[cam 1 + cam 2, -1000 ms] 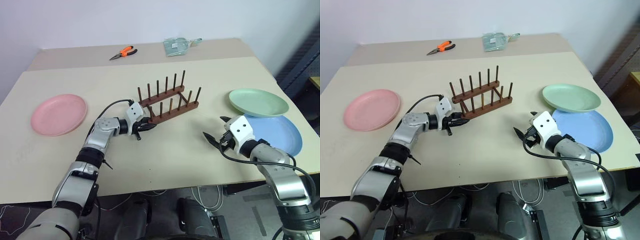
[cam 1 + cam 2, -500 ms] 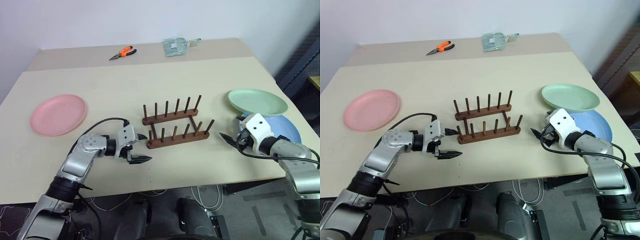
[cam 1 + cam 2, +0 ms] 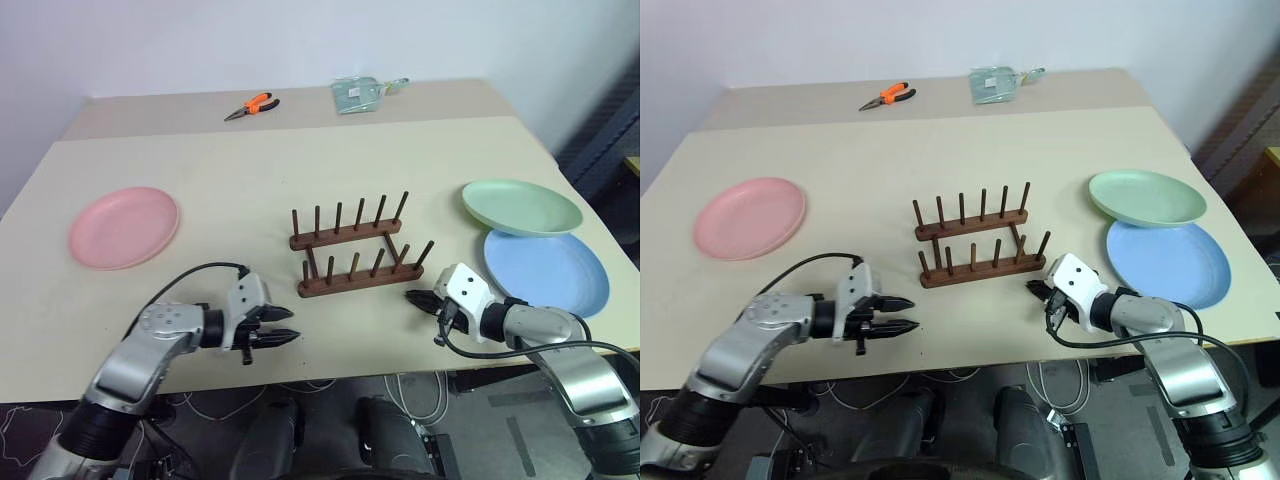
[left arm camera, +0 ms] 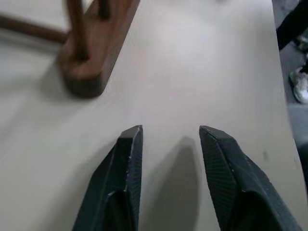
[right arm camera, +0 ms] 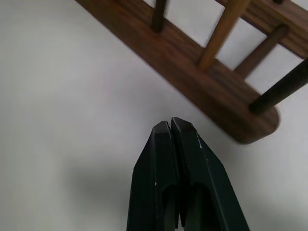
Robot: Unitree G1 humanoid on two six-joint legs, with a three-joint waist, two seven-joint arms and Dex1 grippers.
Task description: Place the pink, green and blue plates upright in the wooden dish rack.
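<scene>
The wooden dish rack [image 3: 355,255] stands empty at the table's middle, its rows of pegs running left to right. The pink plate [image 3: 124,227] lies flat at the far left. The green plate [image 3: 521,206] lies at the right, its near edge resting on the blue plate [image 3: 547,270] in front of it. My left gripper [image 3: 290,337] hovers open and empty near the front edge, a short way before the rack's left end [image 4: 96,53]. My right gripper [image 3: 412,297] is shut on nothing, its tip just off the rack's right end [image 5: 192,62].
Orange-handled pliers [image 3: 250,105] and a clear packet [image 3: 360,93] lie at the far back of the table. The table's front edge [image 3: 330,378] runs just below both grippers. A dark chair-like shape stands beyond the right edge.
The rack has swung from a slant to square with the table. My left gripper left its left end and drew back toward the front edge. My right gripper shut and slid in by the right end.
</scene>
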